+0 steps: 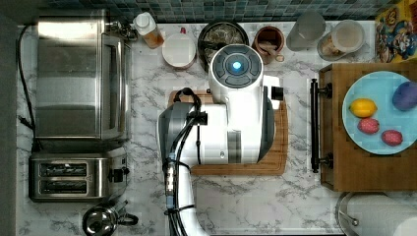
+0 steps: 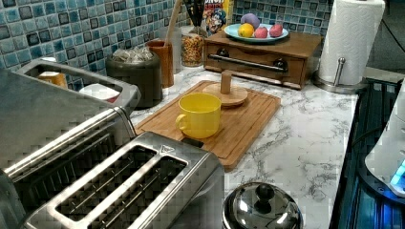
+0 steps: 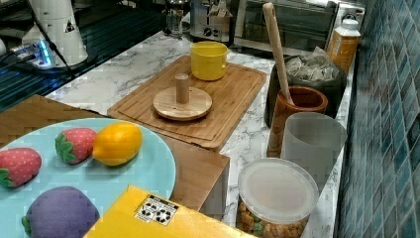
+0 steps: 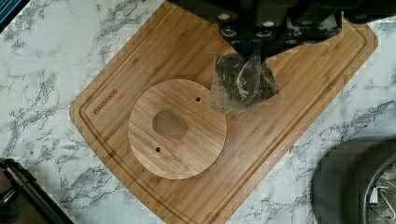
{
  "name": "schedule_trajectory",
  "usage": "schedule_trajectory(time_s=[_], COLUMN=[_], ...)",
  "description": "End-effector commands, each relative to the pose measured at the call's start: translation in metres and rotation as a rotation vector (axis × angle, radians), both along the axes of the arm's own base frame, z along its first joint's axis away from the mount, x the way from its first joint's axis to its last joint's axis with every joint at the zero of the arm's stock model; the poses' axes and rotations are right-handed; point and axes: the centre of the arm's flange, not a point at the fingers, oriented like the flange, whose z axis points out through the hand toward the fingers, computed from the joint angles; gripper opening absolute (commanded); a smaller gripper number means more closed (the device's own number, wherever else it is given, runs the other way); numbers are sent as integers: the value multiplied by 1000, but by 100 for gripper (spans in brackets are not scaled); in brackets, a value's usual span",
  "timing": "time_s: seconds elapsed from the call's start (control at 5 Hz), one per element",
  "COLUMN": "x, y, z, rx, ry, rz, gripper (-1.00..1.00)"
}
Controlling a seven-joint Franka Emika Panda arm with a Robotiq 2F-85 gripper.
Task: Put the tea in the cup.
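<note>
Fingers (image 4: 254,49) pinch tea bag (image 4: 243,86), hanging above cutting board (image 4: 299,102).

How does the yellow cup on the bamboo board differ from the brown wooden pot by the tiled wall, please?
The yellow cup is wide, squat and glossy; the brown wooden pot is taller, narrower and matt. In the left view the yellow cup shows a side handle, while the pot shows none. The cup looks empty, whereas a long wooden spoon leans in the pot. The cup stands on the bamboo board, the pot on the marble counter. Both stand upright and open-topped.
</note>
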Motion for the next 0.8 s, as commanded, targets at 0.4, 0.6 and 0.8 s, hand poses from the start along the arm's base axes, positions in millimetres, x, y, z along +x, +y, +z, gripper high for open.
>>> schedule_trajectory(time_s=[0.4, 0.6, 0.8], x=[-26, -44, -52], y=[37, 66, 84], z=[-19, -24, -18], rx=[-38, -1, 37], ry=[-28, -43, -63], rz=[77, 164, 242], gripper=[-100, -100, -100])
